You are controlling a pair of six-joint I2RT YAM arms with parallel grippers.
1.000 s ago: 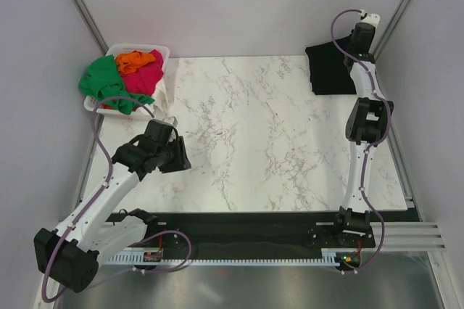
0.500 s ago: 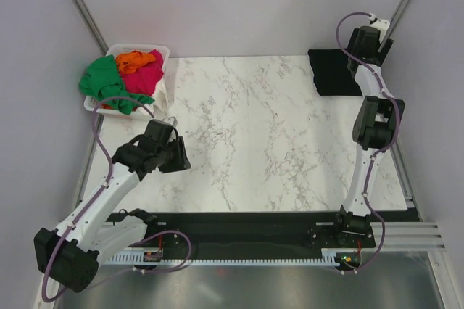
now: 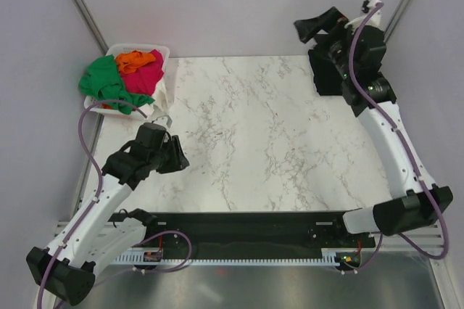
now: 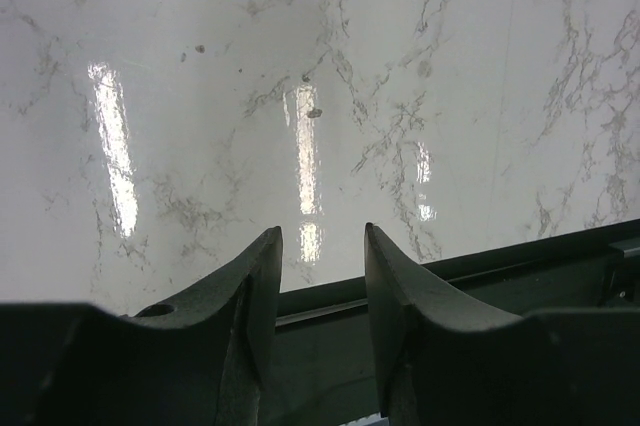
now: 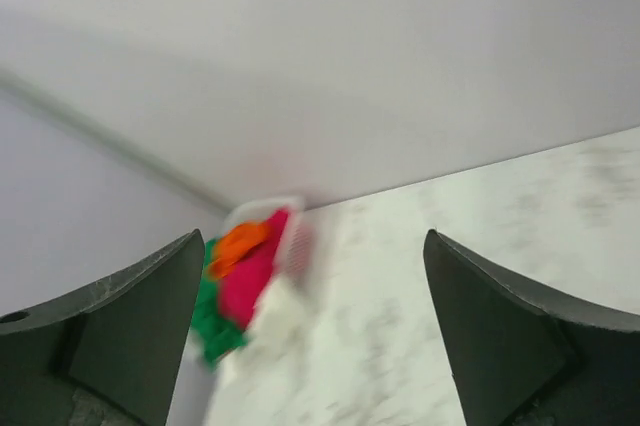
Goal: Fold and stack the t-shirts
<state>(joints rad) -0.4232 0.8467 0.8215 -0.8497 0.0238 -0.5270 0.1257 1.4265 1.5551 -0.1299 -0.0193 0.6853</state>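
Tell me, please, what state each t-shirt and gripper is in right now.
black t-shirt, folded, lying at far right
green t-shirt, crumpled, hanging over the basket
orange t-shirt, crumpled in the basket
pink-red t-shirt, crumpled in the basket
left gripper, partly open, empty
right gripper, wide open, empty

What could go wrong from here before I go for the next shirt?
1. The black t-shirt lies at the table's far right corner, partly under the right arm; a low sweep may drag it off the edge.
2. The green t-shirt hangs over the basket rim, heaped with the orange t-shirt and pink t-shirt; pulling one may drag the rest or tip the basket.
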